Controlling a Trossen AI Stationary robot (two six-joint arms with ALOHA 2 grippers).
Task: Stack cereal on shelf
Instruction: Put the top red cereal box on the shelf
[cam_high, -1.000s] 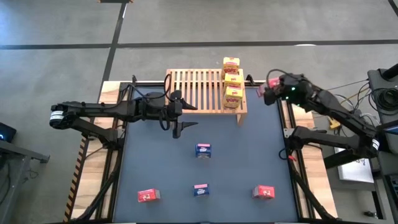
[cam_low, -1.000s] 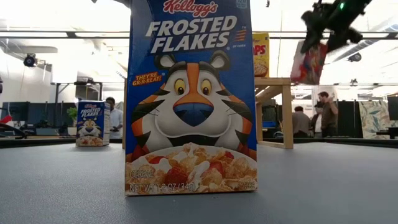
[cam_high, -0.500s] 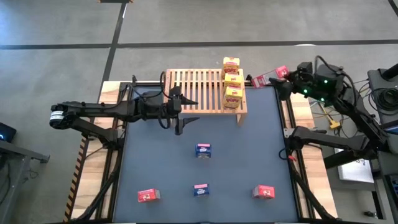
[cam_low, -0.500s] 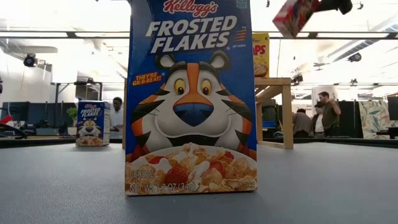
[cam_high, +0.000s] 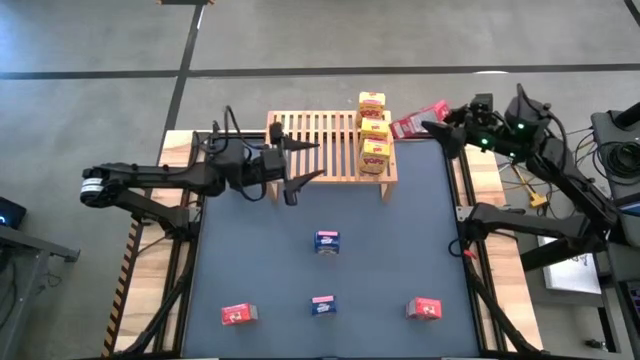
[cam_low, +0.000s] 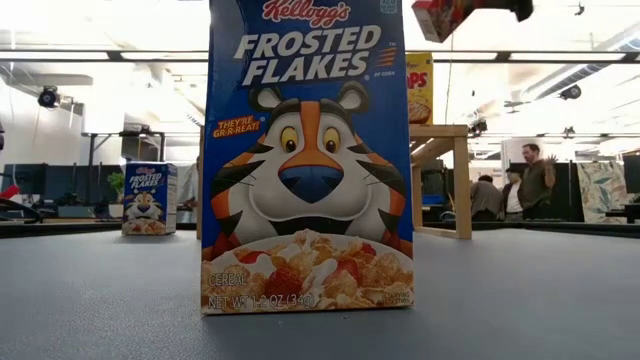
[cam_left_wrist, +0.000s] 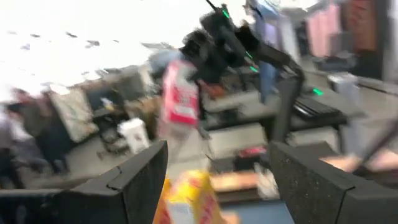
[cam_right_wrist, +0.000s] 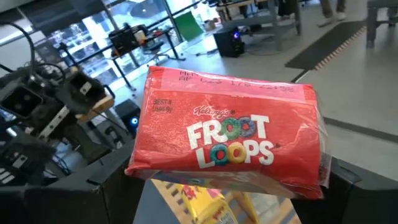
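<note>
My right gripper (cam_high: 447, 127) is shut on a red Froot Loops box (cam_right_wrist: 230, 146), held high off the right end of the wooden slatted shelf (cam_high: 318, 145). The red box also shows in the high view (cam_high: 420, 118) and at the top of the low view (cam_low: 450, 15). Three yellow boxes (cam_high: 375, 130) stand in a row on the shelf's right end. My left gripper (cam_high: 305, 162) is open and empty at the shelf's front left. Three blue boxes (cam_high: 326, 241) (cam_high: 323, 306) and two red boxes (cam_high: 238, 315) (cam_high: 424, 308) stand on the dark mat. My right gripper pinches the red box between its two fingers (cam_right_wrist: 93, 180), at the box's end nearest the wrist (cam_right_wrist: 186, 177). The fingers are about level and point toward the table's left. The box lies nearly level with its back up, lifted clear above the yellow boxes.
The nearest blue box (cam_low: 305, 160) fills the middle of the low view and another stands behind it on the left. The shelf's right leg (cam_low: 462, 185) shows behind. People stand in the room beyond the table.
My right gripper has risen and gone toward the table's left, to the shelf's right end, tipping the red box from hanging to nearly level. My left gripper has risen at the shelf's front.
</note>
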